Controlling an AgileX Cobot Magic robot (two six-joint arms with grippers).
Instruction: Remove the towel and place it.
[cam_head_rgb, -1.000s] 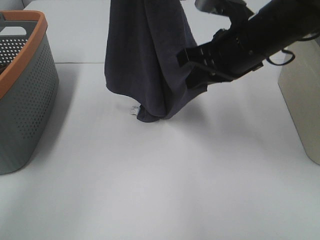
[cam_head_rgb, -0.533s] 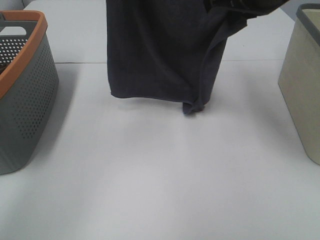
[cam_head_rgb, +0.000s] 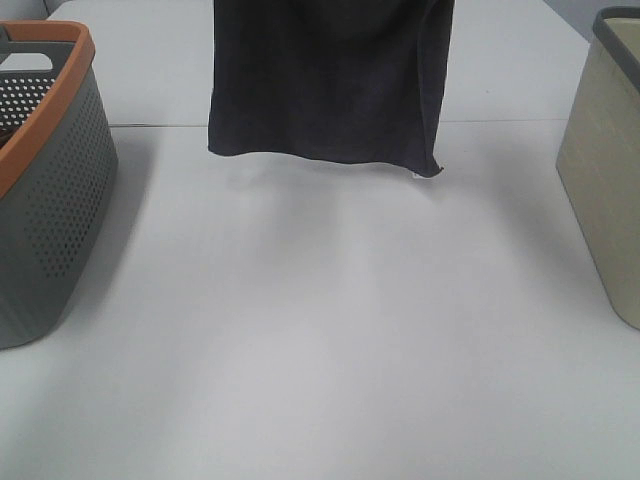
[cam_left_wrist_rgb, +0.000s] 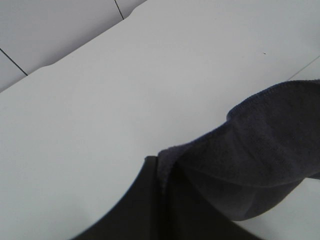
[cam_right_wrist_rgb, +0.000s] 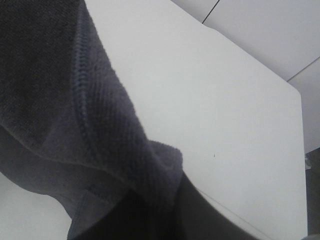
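The dark charcoal-purple towel (cam_head_rgb: 325, 80) hangs spread flat above the far middle of the white table (cam_head_rgb: 330, 340). Its lower edge is clear of the table, and its small white tag (cam_head_rgb: 417, 174) is at the lower right corner. Both grippers are above the top edge of the exterior view. In the left wrist view my left gripper (cam_left_wrist_rgb: 162, 187) is shut on one bunched top corner of the towel (cam_left_wrist_rgb: 250, 165). In the right wrist view my right gripper (cam_right_wrist_rgb: 160, 202) is shut on the other top corner of the towel (cam_right_wrist_rgb: 65, 110).
A grey perforated basket with an orange rim (cam_head_rgb: 50, 190) stands at the left edge of the table. A beige bin with a dark rim (cam_head_rgb: 605, 170) stands at the right edge. A seam crosses the table behind the towel.
The right arm has risen out of the exterior view with its corner. The towel has gone from a bunched drape touching the table to a flat sheet hanging clear of it.
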